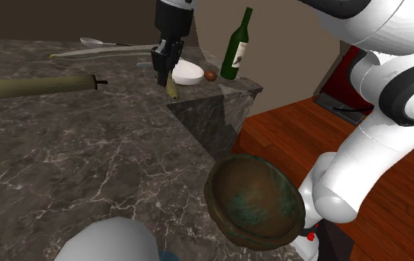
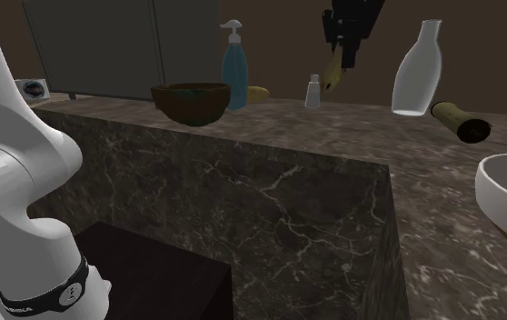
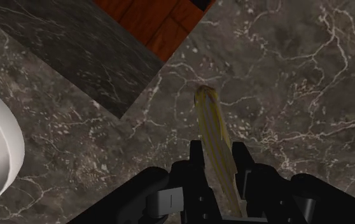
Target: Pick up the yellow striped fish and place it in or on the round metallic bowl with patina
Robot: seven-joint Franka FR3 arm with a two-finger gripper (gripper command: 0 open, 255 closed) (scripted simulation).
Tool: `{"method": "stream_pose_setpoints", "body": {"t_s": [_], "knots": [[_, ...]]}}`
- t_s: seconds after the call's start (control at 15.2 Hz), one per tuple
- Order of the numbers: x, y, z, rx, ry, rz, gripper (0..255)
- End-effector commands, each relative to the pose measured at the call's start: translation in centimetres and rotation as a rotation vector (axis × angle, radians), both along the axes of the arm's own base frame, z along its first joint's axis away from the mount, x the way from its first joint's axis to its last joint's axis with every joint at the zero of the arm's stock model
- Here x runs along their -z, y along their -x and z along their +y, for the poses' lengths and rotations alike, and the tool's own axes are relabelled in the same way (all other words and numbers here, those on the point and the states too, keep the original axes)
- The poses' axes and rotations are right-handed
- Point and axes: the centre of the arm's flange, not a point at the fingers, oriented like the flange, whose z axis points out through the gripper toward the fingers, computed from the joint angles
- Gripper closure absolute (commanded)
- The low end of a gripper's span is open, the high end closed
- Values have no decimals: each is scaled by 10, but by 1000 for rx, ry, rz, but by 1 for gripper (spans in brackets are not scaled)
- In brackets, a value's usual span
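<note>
The yellow striped fish (image 1: 172,87) (image 2: 334,75) (image 3: 212,124) hangs lengthwise from my gripper (image 1: 165,68) (image 2: 341,55) (image 3: 217,159), which is shut on it above the dark marble counter (image 1: 87,156). Its free end points down at the stone, near the counter's inner corner. The round metallic bowl with green patina (image 1: 254,199) (image 2: 191,107) stands on the counter close to the stand, in the shoulder view's lower right. It is well apart from the gripper.
A green wine bottle (image 1: 237,46), a white dish (image 1: 187,72) and a small brown ball (image 1: 210,75) stand just behind the gripper. A rolling pin (image 1: 42,85), white bottle (image 2: 417,80), soap dispenser (image 2: 234,68) and shaker (image 2: 313,91) are nearby. The counter drops to wooden floor (image 1: 294,126).
</note>
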Motion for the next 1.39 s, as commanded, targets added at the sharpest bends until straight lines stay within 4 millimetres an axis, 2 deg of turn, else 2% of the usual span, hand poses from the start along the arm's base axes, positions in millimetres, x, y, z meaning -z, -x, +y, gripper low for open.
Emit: {"method": "stream_pose_setpoints", "body": {"t_s": [0.0, 0.46, 1.32], "knots": [[-10, 1, 0, 0, 0, 0, 255], [-43, 1, 0, 0, 0, 0, 255], [-47, 172, 2, 0, 0, 0, 255]]}}
